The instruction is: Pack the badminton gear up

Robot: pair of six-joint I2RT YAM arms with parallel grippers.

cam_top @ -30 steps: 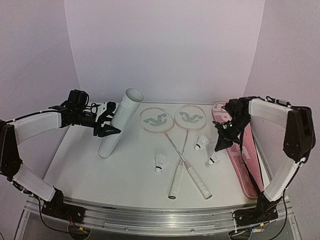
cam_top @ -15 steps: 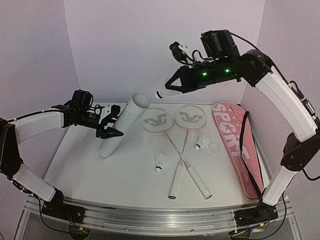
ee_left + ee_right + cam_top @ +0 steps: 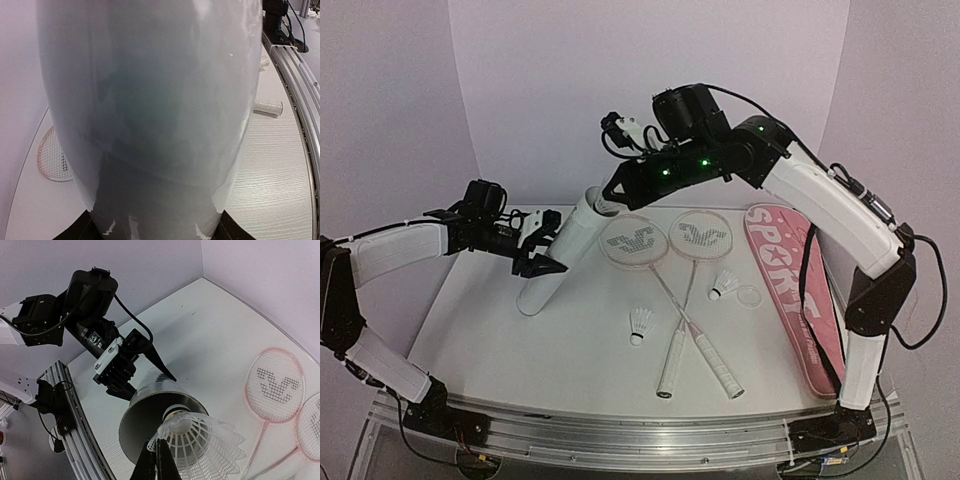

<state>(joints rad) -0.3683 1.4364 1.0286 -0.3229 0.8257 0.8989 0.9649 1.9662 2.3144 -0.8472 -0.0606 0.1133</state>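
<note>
My left gripper (image 3: 542,250) is shut on a white cardboard tube (image 3: 560,255) and holds it tilted, its open mouth up and to the right. The tube (image 3: 150,100) fills the left wrist view. My right gripper (image 3: 158,456) is shut on the skirt rim of a white shuttlecock (image 3: 202,445), whose cork points into the tube's mouth (image 3: 145,425). Two pink-framed rackets (image 3: 633,241) (image 3: 701,235) lie crossed at mid table. Two more shuttlecocks (image 3: 641,322) (image 3: 724,285) lie beside their shafts.
A long pink bag (image 3: 800,290) with white lettering lies along the right edge. A small clear ring (image 3: 750,296) rests between it and the rackets. The right arm (image 3: 820,190) arches high across the table. Walls close the back and both sides.
The right arm lifted a shuttlecock from beside the pink bag, swung up and left, and now holds it at the tube's mouth. The left arm has kept the tube nearly still.
</note>
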